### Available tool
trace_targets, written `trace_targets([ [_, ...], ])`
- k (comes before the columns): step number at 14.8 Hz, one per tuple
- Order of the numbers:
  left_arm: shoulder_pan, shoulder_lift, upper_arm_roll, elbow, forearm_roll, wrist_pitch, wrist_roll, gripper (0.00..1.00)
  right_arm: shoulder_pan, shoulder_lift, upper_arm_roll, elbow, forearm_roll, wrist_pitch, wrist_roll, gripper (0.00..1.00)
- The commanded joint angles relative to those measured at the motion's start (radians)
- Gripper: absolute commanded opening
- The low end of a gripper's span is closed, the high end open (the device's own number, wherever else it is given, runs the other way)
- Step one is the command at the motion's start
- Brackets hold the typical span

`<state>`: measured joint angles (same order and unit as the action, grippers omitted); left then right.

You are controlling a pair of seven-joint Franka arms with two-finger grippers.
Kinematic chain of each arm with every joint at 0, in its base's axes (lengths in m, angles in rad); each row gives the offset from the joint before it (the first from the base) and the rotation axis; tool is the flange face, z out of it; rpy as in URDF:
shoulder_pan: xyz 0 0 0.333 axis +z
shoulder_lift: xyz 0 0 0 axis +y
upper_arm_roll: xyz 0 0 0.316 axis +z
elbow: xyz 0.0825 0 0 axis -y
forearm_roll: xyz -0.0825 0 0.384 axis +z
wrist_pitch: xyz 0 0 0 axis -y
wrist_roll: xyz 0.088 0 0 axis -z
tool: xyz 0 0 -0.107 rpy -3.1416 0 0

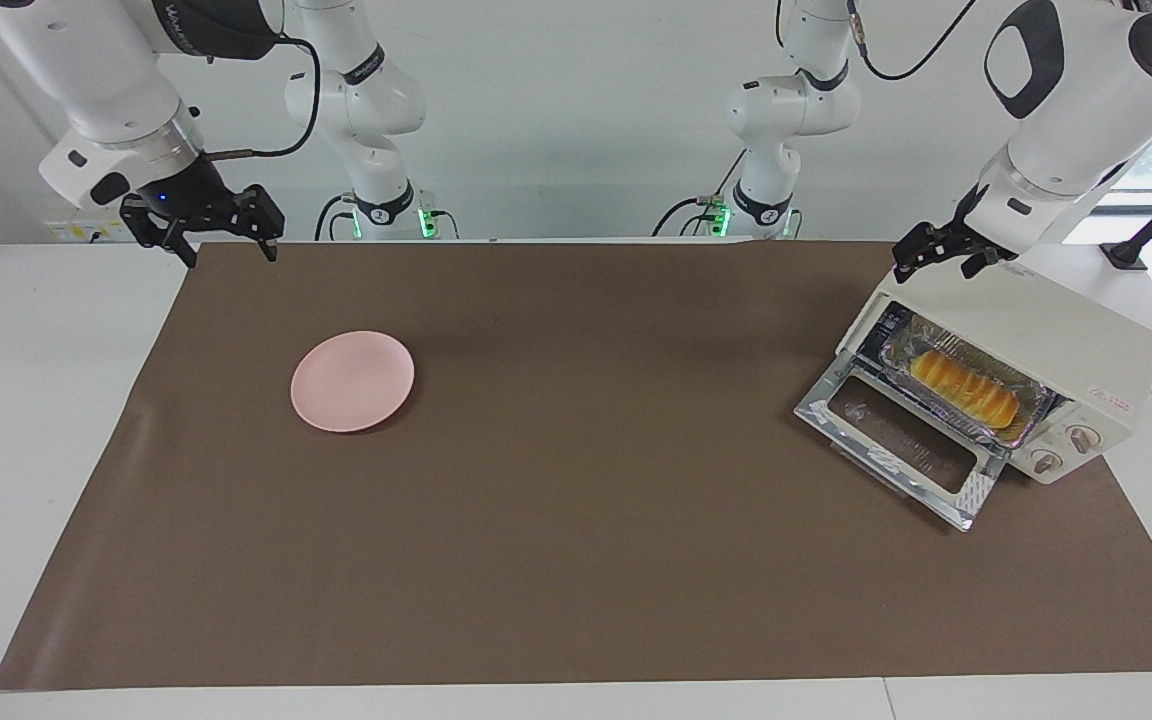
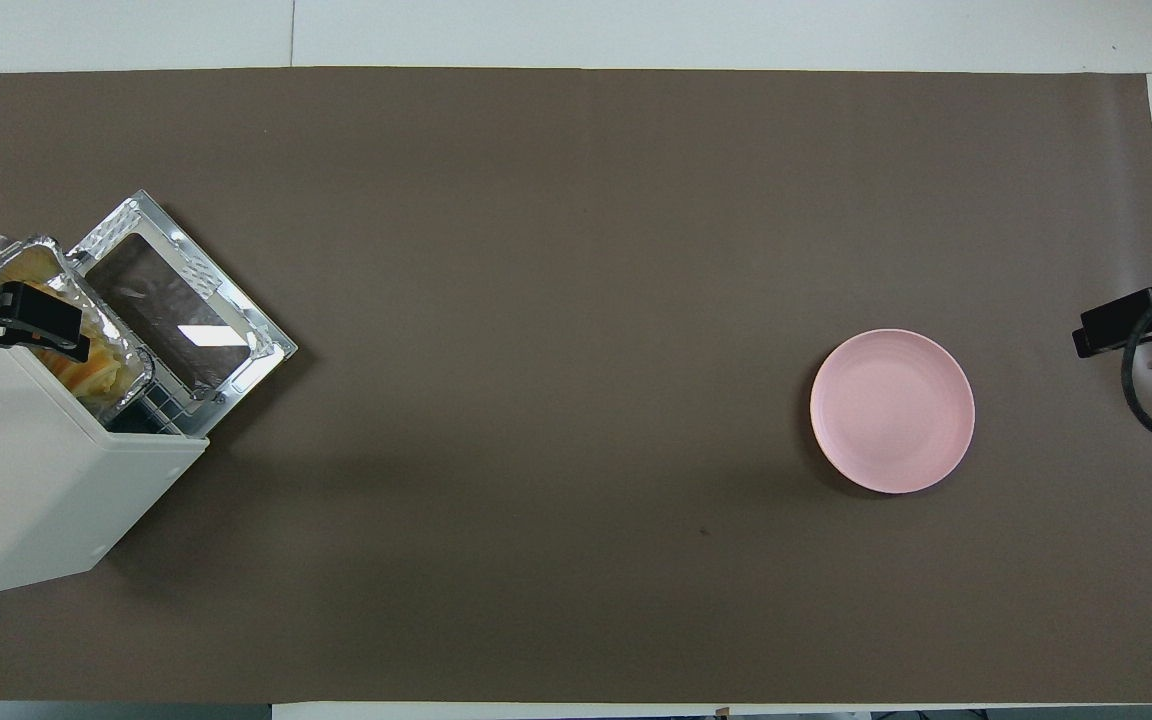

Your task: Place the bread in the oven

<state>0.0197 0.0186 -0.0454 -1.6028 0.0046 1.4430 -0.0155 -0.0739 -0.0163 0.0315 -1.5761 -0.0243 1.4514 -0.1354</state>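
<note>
The bread [image 1: 966, 388], a ridged golden loaf, lies in a crinkled foil tray [image 1: 898, 342] on the rack inside the cream-white oven [image 1: 1066, 330] at the left arm's end of the table. The oven's glass door [image 1: 896, 440] hangs dropped open. My left gripper [image 1: 941, 262] hovers open just over the oven's top front corner, touching nothing. In the overhead view it [image 2: 6, 322] partly covers the bread [image 2: 101, 368] and the oven [image 2: 26, 480]. My right gripper [image 1: 226, 240] waits open and empty, raised over the brown mat's edge at the right arm's end.
A round pink plate [image 1: 352, 381] with nothing on it sits on the brown mat [image 1: 576, 560] toward the right arm's end, also seen from overhead as the plate [image 2: 892, 410]. The right gripper [image 2: 1106, 328] and its cable show at that view's edge.
</note>
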Motion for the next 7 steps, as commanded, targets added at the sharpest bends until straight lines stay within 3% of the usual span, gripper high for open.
trace_targets([
  [1, -0.027, -0.032, -0.008, -0.04, -0.005, 0.011, -0.008, 1.0, -0.009, -0.019, 0.01, -0.019, -0.012, 0.0, 0.008, 1.0],
  [7, -0.034, -0.028, -0.013, -0.003, 0.018, -0.026, 0.006, 1.0, -0.009, -0.019, 0.01, -0.019, -0.012, -0.002, 0.008, 1.0],
])
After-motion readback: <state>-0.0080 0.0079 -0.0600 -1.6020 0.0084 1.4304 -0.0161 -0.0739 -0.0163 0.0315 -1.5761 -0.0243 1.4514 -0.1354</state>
